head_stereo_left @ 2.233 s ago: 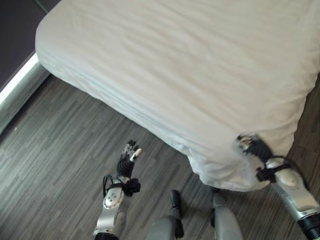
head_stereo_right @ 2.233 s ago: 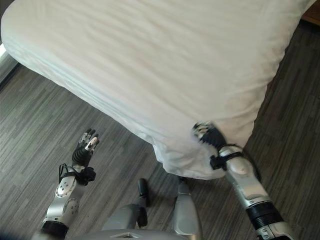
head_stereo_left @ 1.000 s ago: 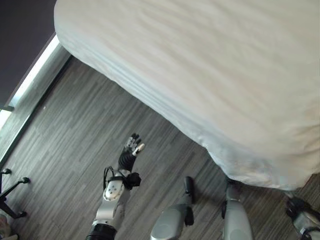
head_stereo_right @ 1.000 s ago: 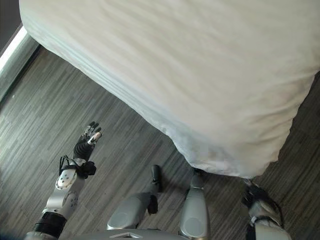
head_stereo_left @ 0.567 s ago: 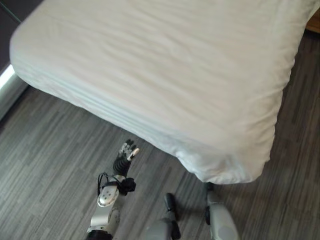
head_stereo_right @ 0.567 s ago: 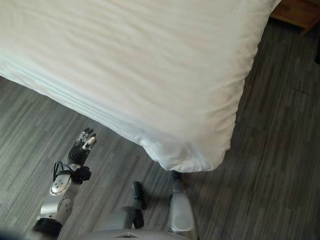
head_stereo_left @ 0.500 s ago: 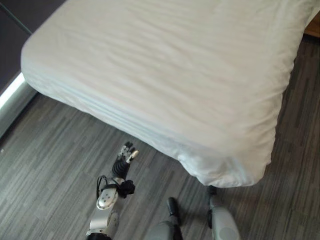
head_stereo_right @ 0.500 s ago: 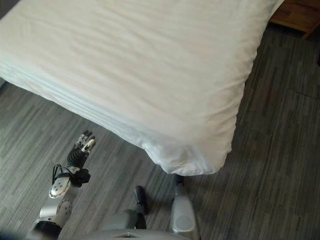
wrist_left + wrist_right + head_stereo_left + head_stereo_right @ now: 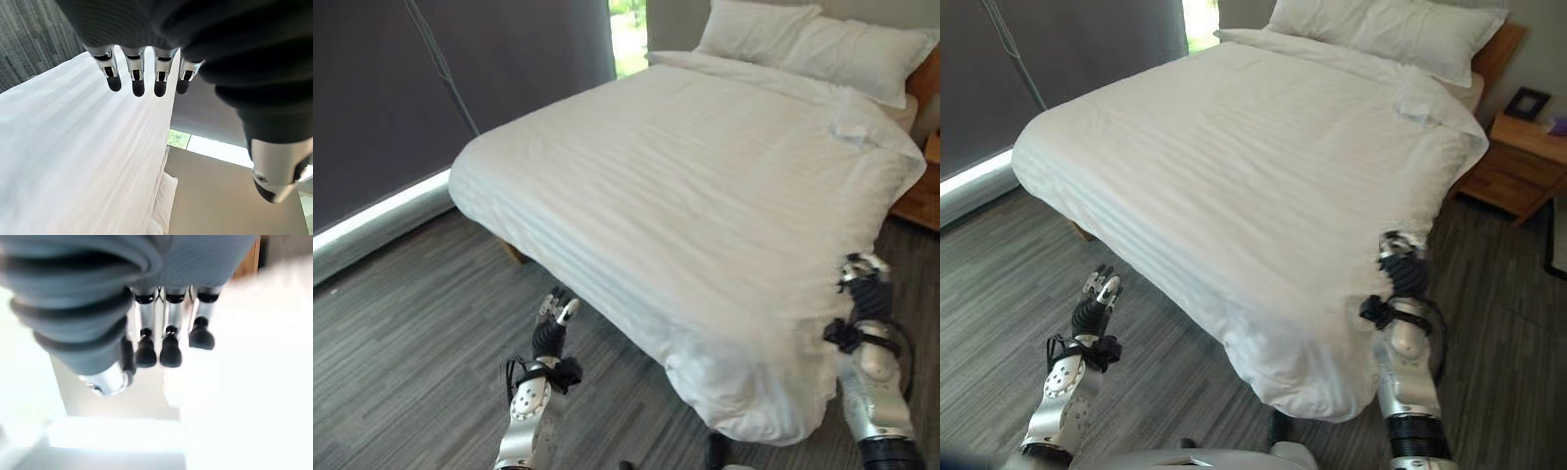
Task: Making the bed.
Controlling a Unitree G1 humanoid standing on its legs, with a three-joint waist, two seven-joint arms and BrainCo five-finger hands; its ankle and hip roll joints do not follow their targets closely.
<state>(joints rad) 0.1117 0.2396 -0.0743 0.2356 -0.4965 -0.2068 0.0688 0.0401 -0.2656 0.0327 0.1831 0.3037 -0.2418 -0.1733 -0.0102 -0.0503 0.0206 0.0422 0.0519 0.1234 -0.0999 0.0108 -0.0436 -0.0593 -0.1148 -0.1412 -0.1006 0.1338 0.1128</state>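
white duvet (image 9: 705, 186) lies over the bed, right hand (image 9: 1400, 262) nearly closed by its near corner and left hand (image 9: 552, 318) over the floor loose-fingered and empty, so a careless grab could rumple it.

The white duvet (image 9: 1234, 166) hangs over the sides of the bed, so the mattress and nearly all of the frame lie hidden; a short piece of leg (image 9: 512, 255) peeks out under the left edge. The pillows (image 9: 1381, 34) run off the top of both eye views. The nightstand (image 9: 1518, 162) is cut by the right edge, and the small dark frame (image 9: 1526, 102) on it is too small to read. In its wrist view the right hand (image 9: 166, 340) is blurred against bright white, and whether its fingers touch the duvet cannot be told.
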